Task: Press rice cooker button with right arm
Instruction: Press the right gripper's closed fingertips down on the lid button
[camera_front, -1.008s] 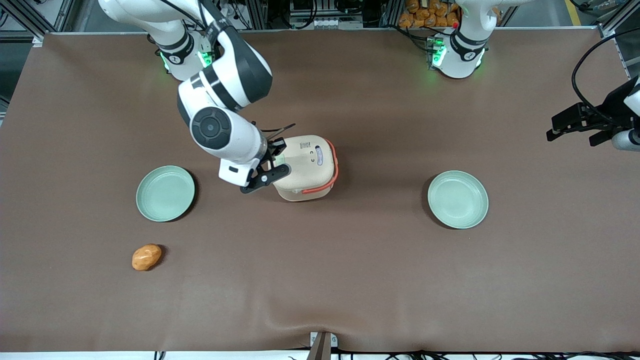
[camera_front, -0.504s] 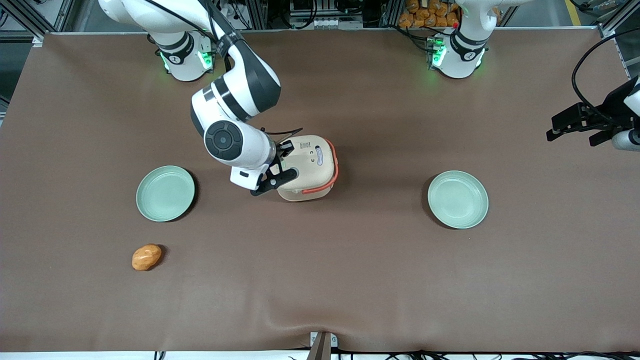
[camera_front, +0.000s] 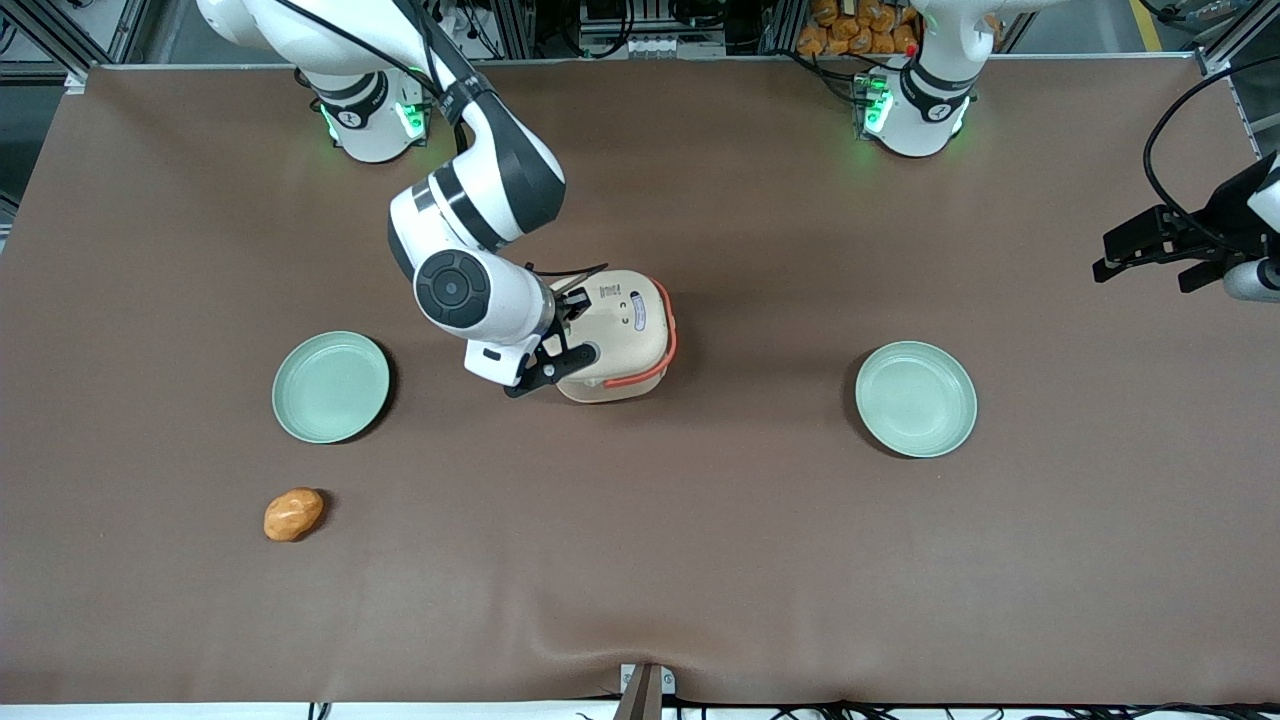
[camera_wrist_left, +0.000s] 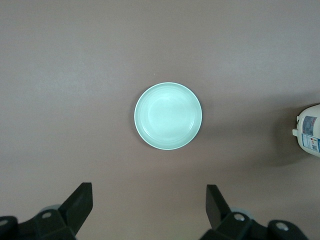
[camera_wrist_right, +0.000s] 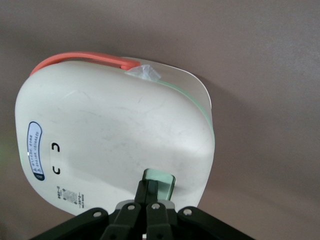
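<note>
The cream rice cooker (camera_front: 620, 335) with an orange handle stands mid-table; it also shows in the right wrist view (camera_wrist_right: 110, 135). Its small pale green button (camera_wrist_right: 162, 181) sits near the lid's edge. My right arm (camera_front: 470, 230) reaches down beside the cooker. Its black gripper (camera_wrist_right: 152, 186) is shut, fingertips pressed together on the button, covering part of it. In the front view the gripper (camera_front: 565, 325) is over the lid's edge toward the working arm's end, and the button is hidden there. The bluish oval label (camera_wrist_right: 35, 150) lies elsewhere on the lid.
Two pale green plates rest on the brown table, one (camera_front: 331, 387) toward the working arm's end and one (camera_front: 915, 399) toward the parked arm's end. An orange-brown lump (camera_front: 293, 514) lies nearer the front camera than the first plate.
My right arm has lowered a little at the cooker; the gripper stayed shut at the button. The cooker has not moved.
</note>
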